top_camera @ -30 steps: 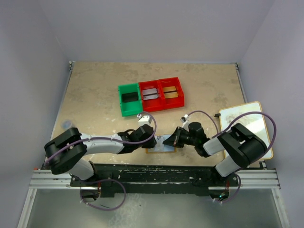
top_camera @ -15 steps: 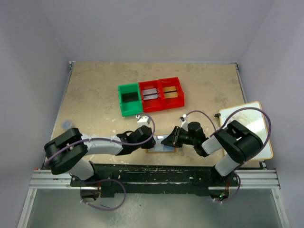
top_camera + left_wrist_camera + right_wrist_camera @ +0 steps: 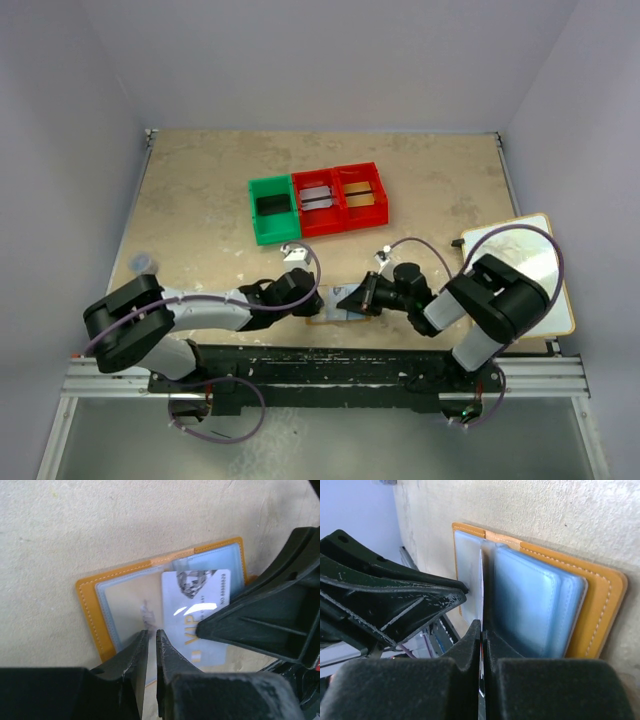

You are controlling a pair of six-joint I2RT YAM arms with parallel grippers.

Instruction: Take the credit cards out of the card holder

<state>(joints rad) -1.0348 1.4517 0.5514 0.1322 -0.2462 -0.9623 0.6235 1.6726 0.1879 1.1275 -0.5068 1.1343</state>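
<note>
While right claw (image 3: 481, 630) pinches card (image 3: 200, 600) edge, holder (image 3: 87, 610) open.

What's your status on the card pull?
Left gripper pinched narrow on card holder, near edge. Right gripper shut on white VIP card, which lies over the open holder. Nothing seen blocking the pull.

One card holder (image 3: 86, 610) is bound in orange-tan, stitched pale and pocketed in blue-grey; one credit card (image 3: 200, 597) is printed grey-white with diamond motif and gold lettering.
</note>
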